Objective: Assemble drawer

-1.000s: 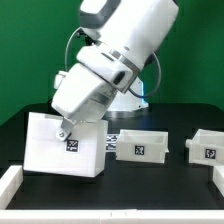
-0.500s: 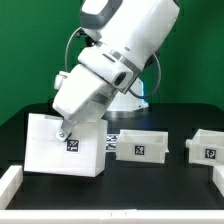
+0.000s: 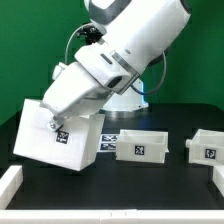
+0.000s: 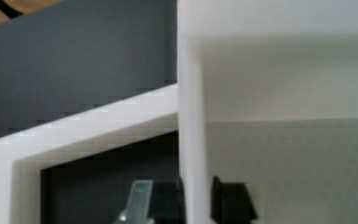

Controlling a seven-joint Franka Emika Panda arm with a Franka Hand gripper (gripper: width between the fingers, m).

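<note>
Now the end effector (image 3: 57,125) pinches the casing (image 3: 35,147) by its top wall, fingers (image 4: 142,203) either side; it is held tilted above the table (image 3: 150,187), two tray boxes (image 3: 143,147) (image 3: 208,148) nearby.

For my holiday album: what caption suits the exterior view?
Robot hand gripping a tilted large glossy white plastic casing, two low white tray boxes nearby.

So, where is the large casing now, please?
On the exterior view's left, the large casing is tilted, held by the gripper; a tray box stands beside it toward that view's right.
</note>
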